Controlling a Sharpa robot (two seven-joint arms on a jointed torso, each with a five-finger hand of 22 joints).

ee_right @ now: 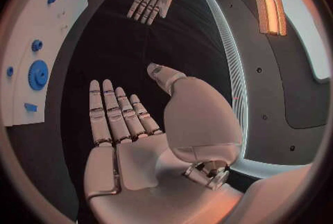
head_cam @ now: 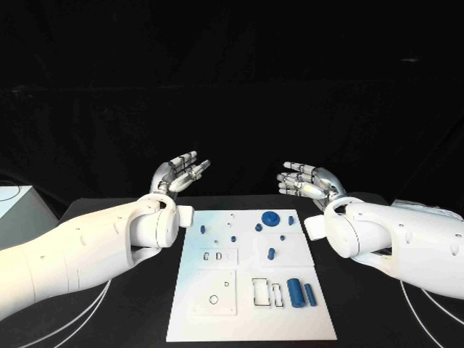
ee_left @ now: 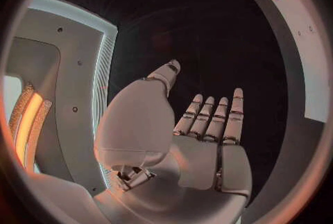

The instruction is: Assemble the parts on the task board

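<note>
L robot hand [head_cam: 180, 172] is raised beyond the far edge of the task board [head_cam: 251, 319], palm turned inward, fingers [ee_left: 221, 116] spread and nearly straight, holding nothing. R robot hand [head_cam: 307, 180] likewise: palm turned inward, fingers [ee_right: 114, 113] apart w/ a slight curl, nothing in it. Both sit above the black surface [head_cam: 368, 312], apart from each other and clear of the board.

Board lies flat on the surface between the two arms, long side running away from the robot. Parts on it, all blue: a round gear [head_cam: 271, 216] near the far edge, w/ a small piece [head_cam: 293, 218] just beside it; a few small pegs [head_cam: 258, 228] nearer the middle; a short upright piece [head_cam: 271, 254] mid-board. Toward the near end, two cylinders [head_cam: 295, 291] lie side by side, the thinner one [head_cam: 309, 293] on the R, next to rectangular outlines [head_cam: 260, 291] on the board.
</note>
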